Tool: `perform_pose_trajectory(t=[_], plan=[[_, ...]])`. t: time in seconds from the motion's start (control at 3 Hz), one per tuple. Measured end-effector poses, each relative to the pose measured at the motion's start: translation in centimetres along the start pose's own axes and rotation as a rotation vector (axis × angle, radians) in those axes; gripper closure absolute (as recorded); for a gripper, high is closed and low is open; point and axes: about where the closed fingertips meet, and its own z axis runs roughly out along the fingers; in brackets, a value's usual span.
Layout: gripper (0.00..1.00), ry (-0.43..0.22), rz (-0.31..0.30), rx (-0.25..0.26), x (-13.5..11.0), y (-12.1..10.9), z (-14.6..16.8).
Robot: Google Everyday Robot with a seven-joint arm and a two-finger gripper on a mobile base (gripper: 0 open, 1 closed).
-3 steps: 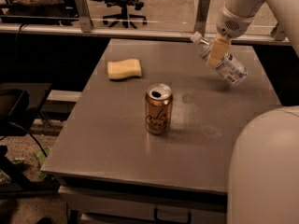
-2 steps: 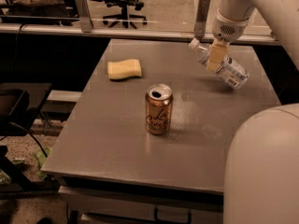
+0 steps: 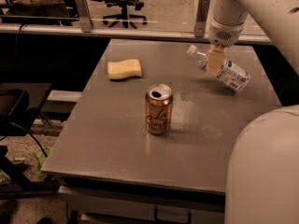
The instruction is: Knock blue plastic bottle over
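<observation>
The blue plastic bottle [image 3: 230,74] is clear with a white cap and a white-and-blue label. It is strongly tilted at the far right of the grey table [image 3: 117,139], cap toward the back left and base toward the front right. My gripper [image 3: 215,62] comes down from the white arm and its fingers are around the middle of the bottle. The bottle hangs above the table. The orange-gold drink can [image 3: 159,108] stands upright mid-table, well to the left of the gripper.
A yellow sponge [image 3: 124,69] lies at the back left of the table. My white robot body [image 3: 266,171] fills the lower right. A rail with posts [image 3: 201,15] runs behind the table, with office chairs beyond. A dark stand [image 3: 14,106] is to the left.
The gripper has come down a little with the bottle. The bottle has shifted slightly to the right and toward the front and stays tilted. The can and sponge have not moved.
</observation>
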Motion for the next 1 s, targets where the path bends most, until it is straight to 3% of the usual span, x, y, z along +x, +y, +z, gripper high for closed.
perform_pose_trajectory(t=[0.33, 0.67, 1.0], plan=[[0.13, -0.004, -0.002, 0.006, -0.2, -0.18, 0.28], [0.0, -0.008, -0.002, 0.012, -0.38, -0.38, 0.53], [0.0, -0.008, -0.002, 0.012, -0.38, -0.38, 0.53]])
